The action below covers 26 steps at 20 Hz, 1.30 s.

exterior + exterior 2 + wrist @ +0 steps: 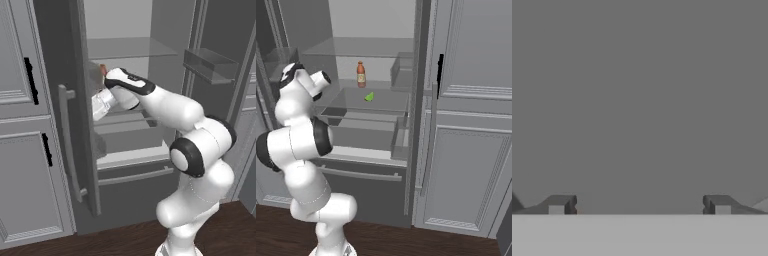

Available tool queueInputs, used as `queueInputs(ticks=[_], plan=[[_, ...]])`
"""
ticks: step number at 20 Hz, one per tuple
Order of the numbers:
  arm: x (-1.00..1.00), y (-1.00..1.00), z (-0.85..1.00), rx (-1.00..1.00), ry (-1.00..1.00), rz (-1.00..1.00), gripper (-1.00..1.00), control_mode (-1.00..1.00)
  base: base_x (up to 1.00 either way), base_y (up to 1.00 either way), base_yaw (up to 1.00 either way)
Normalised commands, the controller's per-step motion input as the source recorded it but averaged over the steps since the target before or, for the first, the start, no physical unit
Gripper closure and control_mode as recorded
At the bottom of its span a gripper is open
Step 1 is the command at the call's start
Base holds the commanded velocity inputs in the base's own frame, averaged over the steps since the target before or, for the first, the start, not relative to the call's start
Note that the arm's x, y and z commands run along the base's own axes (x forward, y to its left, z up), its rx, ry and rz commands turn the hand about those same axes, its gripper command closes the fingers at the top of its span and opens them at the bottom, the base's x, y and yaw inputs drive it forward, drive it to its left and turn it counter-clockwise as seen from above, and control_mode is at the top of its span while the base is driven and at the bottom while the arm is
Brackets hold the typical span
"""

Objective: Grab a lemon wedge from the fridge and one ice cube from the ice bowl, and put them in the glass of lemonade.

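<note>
Reaching into the open fridge [376,60], jaws spread wide and pinching nothing, probably swinging the left door further open from its inner side. The wedge is sitting on the middle glass shelf [386,101], just below-right of the bottle [361,74].

A: Non-task items, left base view?
B: Panelled grey cabinet doors [20,125] fill the left of the frame, stacked upper and lower, each with a short black handle [31,80]. Dark wood floor [115,242] along the bottom.

A: Right base view?
B: Orange bottle [361,74], upright, labelled, upper centre of the frame. More panelled grey cabinets [473,130] on the right, one black handle [440,70] at their upper left edge. Same dark floor [406,240] along the bottom.
</note>
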Motion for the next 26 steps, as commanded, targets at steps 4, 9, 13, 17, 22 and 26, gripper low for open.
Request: queueInputs(ticks=[4, 9, 13, 17, 22, 26], plan=[[-0.34, 1.00, 0.00, 0.00, -0.12, 0.00, -1.00, -1.00, 0.00, 0.00, 0.00], [-0.12, 1.00, -0.01, 0.00, -0.12, -0.02, -1.00, -1.00, 0.00, 0.00, 0.00], [0.00, 0.86, -0.01, 0.00, -0.14, -0.09, -1.00, -1.00, 0.00, 0.00, 0.00], [-0.02, 0.49, 0.00, 0.00, -0.07, -0.06, -1.00, -1.00, 0.00, 0.00, 0.00], [-0.71, -0.06, 0.07, 0.00, -0.02, -0.09, -1.00, -1.00, 0.00, 0.00, 0.00], [-1.00, -0.43, 0.15, 0.01, -0.07, -0.17, -1.00, -1.00, 0.00, 0.00, 0.00]])
